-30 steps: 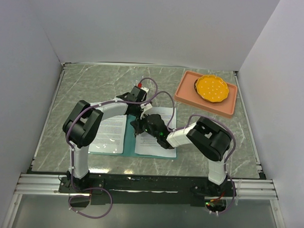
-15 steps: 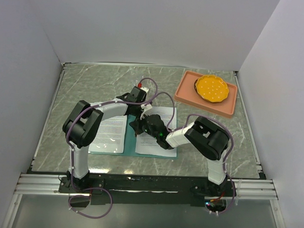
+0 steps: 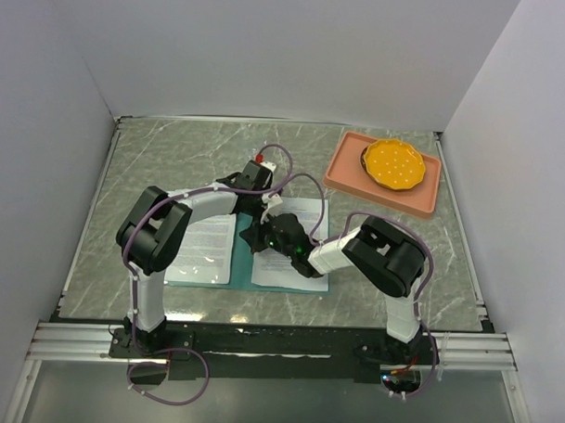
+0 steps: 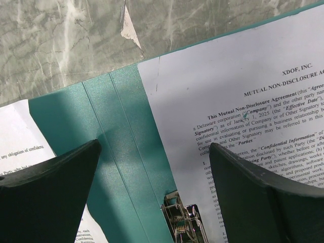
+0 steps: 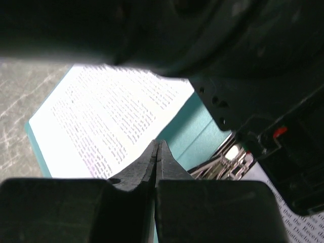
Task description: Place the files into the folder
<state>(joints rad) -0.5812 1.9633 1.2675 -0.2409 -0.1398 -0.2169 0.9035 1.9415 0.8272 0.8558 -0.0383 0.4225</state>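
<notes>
Your left gripper (image 4: 154,152) is hovering over the spine of the folder (image 4: 116,147) with its fingers spread wide, just above the metal clip (image 4: 181,223). Your right gripper (image 5: 156,147) is pointing toward that clip, its tips pressed together on nothing. The folder is lying open on the table (image 3: 173,161), carrying the left sheet (image 4: 20,136) and the right sheet (image 4: 243,86) on either half.

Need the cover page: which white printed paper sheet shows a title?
The white sheet right of the teal folder's spine; the left sheet shows only body text.
</notes>
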